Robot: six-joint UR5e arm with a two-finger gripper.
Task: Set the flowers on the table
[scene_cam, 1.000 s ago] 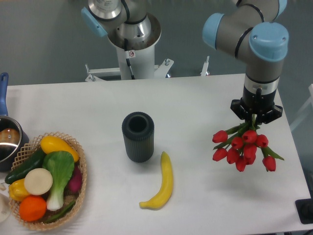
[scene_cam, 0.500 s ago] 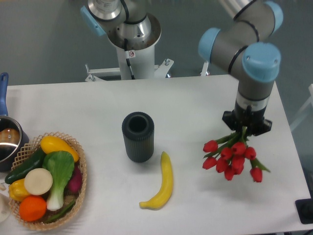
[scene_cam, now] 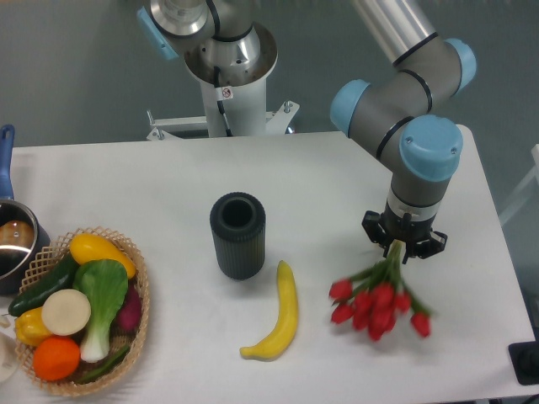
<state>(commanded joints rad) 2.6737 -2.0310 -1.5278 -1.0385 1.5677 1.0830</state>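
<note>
While it hangs there: the gripper (scene_cam: 402, 250) has its fingers pinched on the stems of the flowers (scene_cam: 376, 305)
camera view: only one angle here (blooms look blurry)
flowers: red heads dangle below and left of the fingers, low over the table (scene_cam: 337, 185), right of the banana (scene_cam: 278, 316)
long axis: stems run from the fingers down-left
next: probably lower, then let go
</note>
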